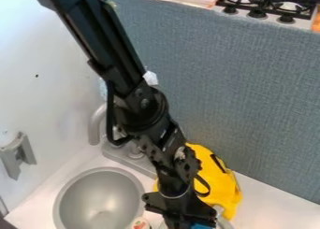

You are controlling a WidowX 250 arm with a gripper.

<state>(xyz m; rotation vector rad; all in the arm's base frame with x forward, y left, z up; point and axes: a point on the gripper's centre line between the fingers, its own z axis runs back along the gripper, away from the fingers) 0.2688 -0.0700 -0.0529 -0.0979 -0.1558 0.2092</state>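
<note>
The black gripper (pixel 181 211) hangs at the bottom edge of the camera view, right of the round sink (pixel 98 195). A blue thing (pixel 201 226) is right by the gripper's lower end, partly cut off by the view's edge; whether it is held I cannot tell. Just left of the gripper is a small whitish thing (pixel 141 224) with red and green marks. Behind and to the right of the gripper lies a yellow, cloth-like object (pixel 220 183) with black parts, partly covered by the arm.
A grey faucet (pixel 96 125) rises behind the sink, partly behind the arm. The white counter (pixel 275 202) meets a tall blue-grey panel (pixel 243 102). On the left wall is a grey bracket (pixel 18 155). A toy stove (pixel 269 6) stands beyond the panel at the top right.
</note>
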